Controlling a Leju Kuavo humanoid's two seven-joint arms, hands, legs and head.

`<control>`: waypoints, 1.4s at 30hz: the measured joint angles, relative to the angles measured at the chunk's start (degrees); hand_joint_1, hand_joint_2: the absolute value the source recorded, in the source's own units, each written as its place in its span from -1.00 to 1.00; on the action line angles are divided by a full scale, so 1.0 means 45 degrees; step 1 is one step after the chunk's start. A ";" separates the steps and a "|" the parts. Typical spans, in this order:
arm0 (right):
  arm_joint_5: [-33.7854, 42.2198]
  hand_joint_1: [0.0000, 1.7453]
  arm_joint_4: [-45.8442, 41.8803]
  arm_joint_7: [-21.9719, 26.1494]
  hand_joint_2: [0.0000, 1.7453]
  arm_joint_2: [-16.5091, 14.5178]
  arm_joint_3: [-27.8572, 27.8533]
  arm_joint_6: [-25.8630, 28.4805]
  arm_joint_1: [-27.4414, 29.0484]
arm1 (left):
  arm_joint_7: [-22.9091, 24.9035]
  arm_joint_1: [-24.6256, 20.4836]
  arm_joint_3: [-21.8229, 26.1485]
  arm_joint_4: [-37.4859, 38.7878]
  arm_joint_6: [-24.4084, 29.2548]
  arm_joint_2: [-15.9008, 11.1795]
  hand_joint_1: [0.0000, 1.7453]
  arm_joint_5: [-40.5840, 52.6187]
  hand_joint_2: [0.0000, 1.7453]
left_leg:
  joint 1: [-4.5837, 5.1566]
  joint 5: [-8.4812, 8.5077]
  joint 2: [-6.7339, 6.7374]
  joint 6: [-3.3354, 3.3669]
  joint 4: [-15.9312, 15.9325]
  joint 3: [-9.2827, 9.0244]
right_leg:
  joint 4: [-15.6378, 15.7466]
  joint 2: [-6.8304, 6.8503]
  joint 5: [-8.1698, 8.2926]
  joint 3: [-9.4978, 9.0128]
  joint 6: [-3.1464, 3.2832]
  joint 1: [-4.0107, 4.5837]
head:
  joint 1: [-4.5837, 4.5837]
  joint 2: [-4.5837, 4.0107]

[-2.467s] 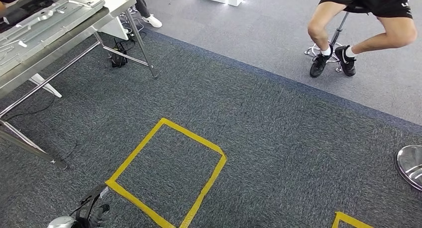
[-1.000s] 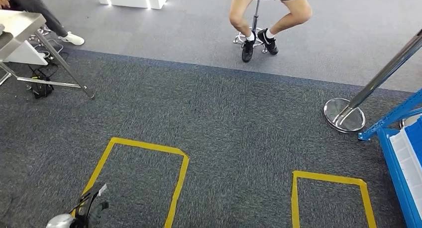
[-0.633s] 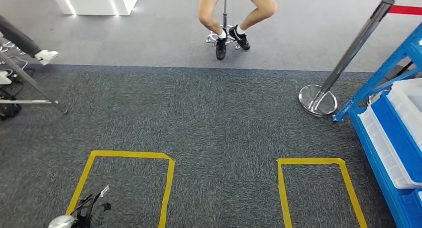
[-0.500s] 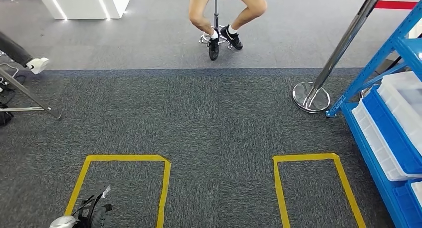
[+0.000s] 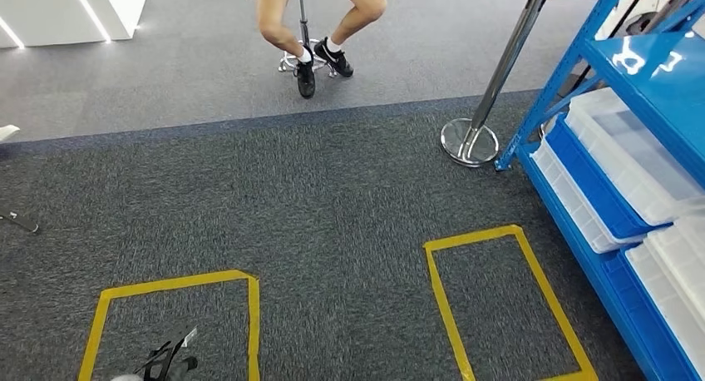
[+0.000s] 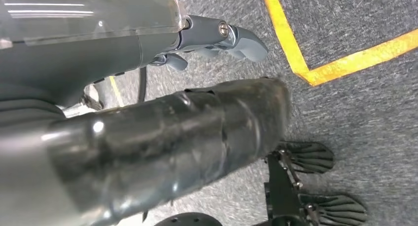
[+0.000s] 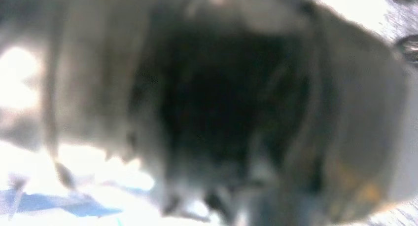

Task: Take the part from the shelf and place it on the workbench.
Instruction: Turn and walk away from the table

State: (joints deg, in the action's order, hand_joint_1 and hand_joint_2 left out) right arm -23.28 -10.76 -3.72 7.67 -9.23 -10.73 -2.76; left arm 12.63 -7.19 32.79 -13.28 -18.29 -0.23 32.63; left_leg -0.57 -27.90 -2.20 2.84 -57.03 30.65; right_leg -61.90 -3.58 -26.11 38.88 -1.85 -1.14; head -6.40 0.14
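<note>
Shelf point(image 5: 640, 106) now in view at right, camera turned, workbench gone.

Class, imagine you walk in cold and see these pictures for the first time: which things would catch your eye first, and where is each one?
Most striking is the blue shelf along the right side of the head view, with pale and blue plastic bins on its lower level. On the dark carpet in front lie two yellow tape rectangles, one bottom left and one beside the shelf. At the top a person sits on a stool, near a chrome barrier post.
</note>
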 joint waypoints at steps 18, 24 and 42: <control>-0.0317 -1.00 0.0036 0.0298 -1.00 -0.0348 -0.0101 0.0108 0.0077 | 0.0260 -0.0055 -0.0268 -0.0002 -0.0167 0.0240 -1.00 -0.0050 -1.00 | 0.0134 -0.1534 0.0597 -0.0434 -0.2923 0.1368 | 0.1292 0.1088 0.0065 -0.1512 0.0792 0.0187 | 0.0044 -0.0001; -0.0316 -1.00 0.0038 0.0321 -1.00 -0.0371 -0.0108 0.0140 0.0029 | 0.0244 -0.0074 -0.0277 -0.0002 -0.0368 0.0189 -1.00 -0.0052 -1.00 | -0.0269 -0.0050 0.0514 -0.0887 -0.0878 0.0477 | 0.0904 0.0776 -0.0154 -0.1439 0.0423 0.0020 | 0.0038 0.0000; -0.0452 -1.00 0.0041 0.0522 -1.00 -0.0383 -0.0173 0.0090 0.0014 | 0.0242 -0.0295 -0.0469 -0.0012 -0.0573 0.0076 -1.00 -0.0093 -1.00 | 0.0221 -0.0264 0.0512 -0.0087 -0.0241 0.0043 | 0.0603 0.0796 -0.0083 -0.1026 0.0963 0.0525 | 0.0071 0.0001</control>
State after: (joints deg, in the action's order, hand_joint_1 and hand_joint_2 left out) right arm -25.31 -10.58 -1.37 5.94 -10.01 -10.33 -2.70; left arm 13.72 -8.51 30.68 -13.33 -20.87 0.11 32.21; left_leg 0.42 -29.09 0.11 2.44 -58.11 30.84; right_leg -59.19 0.01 -26.49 34.26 2.48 1.22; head -6.08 0.14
